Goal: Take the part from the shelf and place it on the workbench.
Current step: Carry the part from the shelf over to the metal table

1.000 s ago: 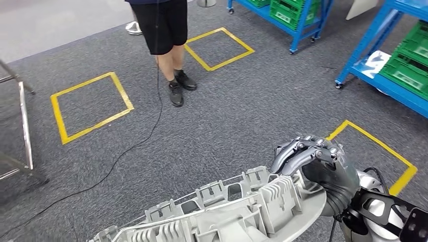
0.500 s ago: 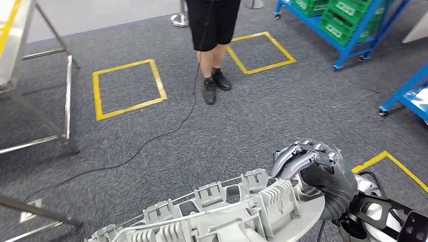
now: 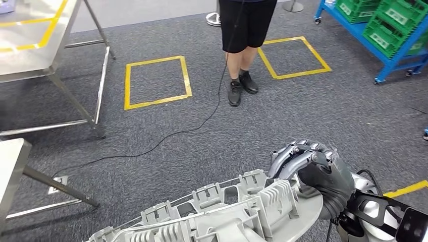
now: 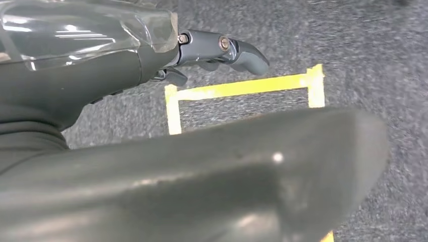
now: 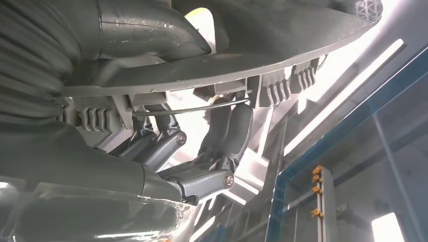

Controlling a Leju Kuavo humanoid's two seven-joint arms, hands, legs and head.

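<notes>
Part off shelf, carried low in front of body above carpet; right hand fingers curled over part's ribbed end; left hand empty and open, clear of part; desk far left, well apart; placement remaining.

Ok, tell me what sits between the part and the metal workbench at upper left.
Nothing solid that I can see. The grey part, gripped by the right robot hand, faces open carpet toward the workbench. Only a thin black cable lies across the floor; the person stands off to the right.
</notes>
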